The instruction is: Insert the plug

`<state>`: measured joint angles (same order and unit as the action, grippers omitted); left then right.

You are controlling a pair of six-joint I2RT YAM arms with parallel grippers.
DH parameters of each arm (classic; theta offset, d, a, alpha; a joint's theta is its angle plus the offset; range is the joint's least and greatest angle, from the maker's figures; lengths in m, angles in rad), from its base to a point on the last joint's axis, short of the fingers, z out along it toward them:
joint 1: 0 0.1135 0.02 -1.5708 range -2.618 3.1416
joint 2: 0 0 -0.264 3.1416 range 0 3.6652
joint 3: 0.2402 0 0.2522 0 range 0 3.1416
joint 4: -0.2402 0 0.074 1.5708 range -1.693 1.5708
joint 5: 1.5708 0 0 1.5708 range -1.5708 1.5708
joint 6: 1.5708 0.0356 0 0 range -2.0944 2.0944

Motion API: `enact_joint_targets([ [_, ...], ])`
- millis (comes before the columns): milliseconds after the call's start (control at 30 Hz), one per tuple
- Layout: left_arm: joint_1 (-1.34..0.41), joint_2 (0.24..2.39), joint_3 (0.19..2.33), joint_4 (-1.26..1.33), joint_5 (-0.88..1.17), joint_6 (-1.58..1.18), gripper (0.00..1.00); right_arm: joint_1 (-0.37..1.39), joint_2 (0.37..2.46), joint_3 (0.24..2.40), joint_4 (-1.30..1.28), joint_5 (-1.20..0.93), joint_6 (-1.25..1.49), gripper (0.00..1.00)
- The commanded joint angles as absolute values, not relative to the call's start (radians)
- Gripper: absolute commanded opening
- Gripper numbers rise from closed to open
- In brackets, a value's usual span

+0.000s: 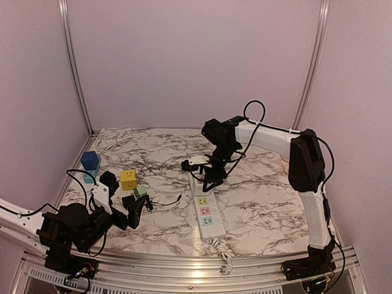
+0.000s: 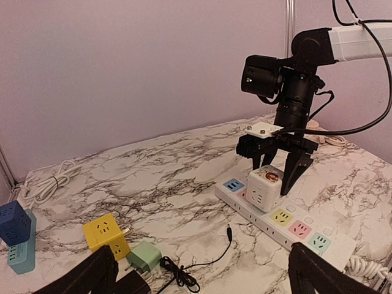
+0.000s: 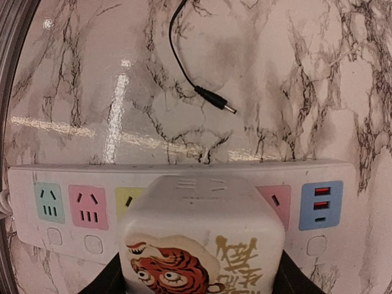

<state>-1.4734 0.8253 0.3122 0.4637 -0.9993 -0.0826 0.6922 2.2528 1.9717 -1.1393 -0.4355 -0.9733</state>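
Yellow cube, green adapter just beside; blue cube apart, left; marble table.

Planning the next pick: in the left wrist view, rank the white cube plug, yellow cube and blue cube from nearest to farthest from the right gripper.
1. white cube plug, held in the right gripper.
2. yellow cube, well off toward image left.
3. blue cube, at the far left edge.

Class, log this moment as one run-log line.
right gripper: gripping white cube adapter | adapter: on power strip, seating unclear | left gripper: open, empty
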Motion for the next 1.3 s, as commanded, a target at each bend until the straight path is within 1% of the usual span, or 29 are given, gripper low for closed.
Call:
enact_joint_targets([
  [0, -1.482, 0.815, 0.363, 0.369, -1.072, -0.112, 0.99, 0.767, 2.385, 1.866, -1.086, -0.273, -0.932, 0.01],
  [200, -1.482, 0.8, 0.422, 0.171, -1.134, -0.23, 0.99, 0.788, 2.4, 1.835, -1.075, -0.252, -0.913, 0.02],
  [333, -1.482, 0.797, 0.456, 0.048, -1.149, -0.326, 0.99, 0.801, 2.462, 1.906, -1.124, -0.279, -0.874, 0.02],
  [433, -1.483, 0.801, 0.465, 0.023, -1.15, -0.347, 0.99, 0.801, 2.527, 1.954, -1.177, -0.304, -0.832, 0.01],
  [533, -1.483, 0.794, 0.456, 0.043, -1.144, -0.337, 0.99, 0.801, 2.555, 1.927, -1.173, -0.289, -0.813, 0.01],
  [767, -1.483, 0.727, 0.442, 0.038, -1.138, -0.308, 0.99, 0.822, 2.45, 1.799, -1.112, -0.192, -0.817, 0.01],
  [867, -1.483, 0.713, 0.47, -0.054, -1.146, -0.335, 0.99, 0.845, 2.402, 1.758, -1.087, -0.167, -0.808, 0.05],
  [967, -1.483, 0.709, 0.503, -0.149, -1.144, -0.385, 0.99, 0.875, 2.386, 1.722, -1.067, -0.139, -0.804, 0.06],
  [1033, -1.483, 0.712, 0.486, -0.119, -1.14, -0.355, 0.99, 0.883, 2.401, 1.733, -1.073, -0.14, -0.8, 0.06],
  [1167, -1.481, 0.756, 0.459, 0.097, -1.099, -0.238, 0.99, 0.873, 2.476, 1.817, -1.122, -0.158, -0.8, 0.06],
  [1267, -1.482, 0.824, 0.511, 0.114, -1.079, -0.228, 0.99, 0.857, 2.505, 1.848, -1.138, -0.187, -0.798, 0.09],
])
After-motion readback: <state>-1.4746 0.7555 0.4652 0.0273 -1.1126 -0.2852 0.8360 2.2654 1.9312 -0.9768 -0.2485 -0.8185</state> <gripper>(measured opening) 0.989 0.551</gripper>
